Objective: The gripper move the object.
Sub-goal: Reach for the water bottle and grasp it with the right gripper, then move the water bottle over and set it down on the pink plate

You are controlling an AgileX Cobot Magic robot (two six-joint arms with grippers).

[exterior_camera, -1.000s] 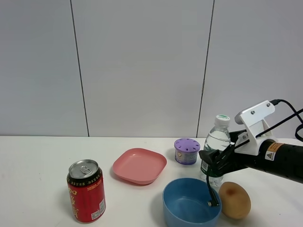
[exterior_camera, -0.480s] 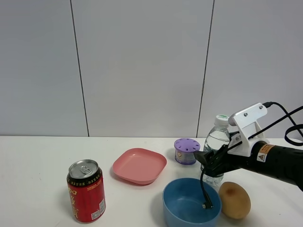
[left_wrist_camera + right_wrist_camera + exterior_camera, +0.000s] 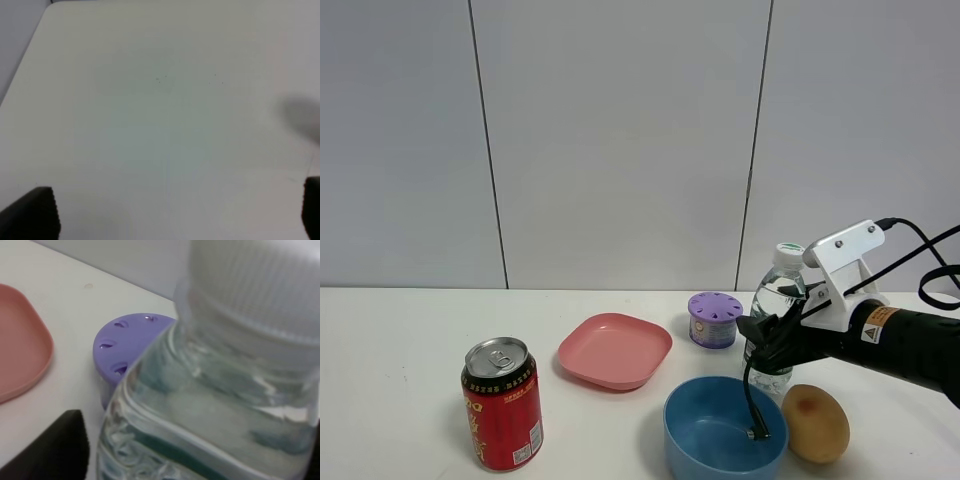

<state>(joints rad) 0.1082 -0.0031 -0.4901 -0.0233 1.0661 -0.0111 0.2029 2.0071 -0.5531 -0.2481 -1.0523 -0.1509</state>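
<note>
Left gripper [image 3: 170,215]: hangs over a bare stretch of the table [image 3: 160,100], its fingertips [image 3: 30,212] wide apart and empty. It does not appear in the high view, so its place relative to the bowl cannot be stated. Judged idle.

Nearest the high camera: a blue bowl [image 3: 688,440], taken here as the reference. A red can [image 3: 503,403] stands upright, well apart from the bowl on its far-from-the-arm side. A potato [image 3: 815,422] lies just beside the bowl on the arm side.

Immediately behind the bowl, toward the potato side, the bottle [image 3: 778,298] stands upright on the table, cap on. The right gripper [image 3: 772,335] reaches in level from the arm side and sits around the bottle's lower body. In the right wrist view the bottle fills the space between the fingers [image 3: 60,442], with a sliver of table visible between one finger and the plastic. Finding: jaws apart, straddling, not clamped. The low, level approach is judged to suit a grip on the bottle's lower body, below its shoulder.

A loose cable [image 3: 752,400] droops from the gripper into the bowl; judged a possible snag.

Further behind the bowl: a purple container [image 3: 714,319] just beside the bottle, and a pink plate [image 3: 615,350] on the can side.
</note>
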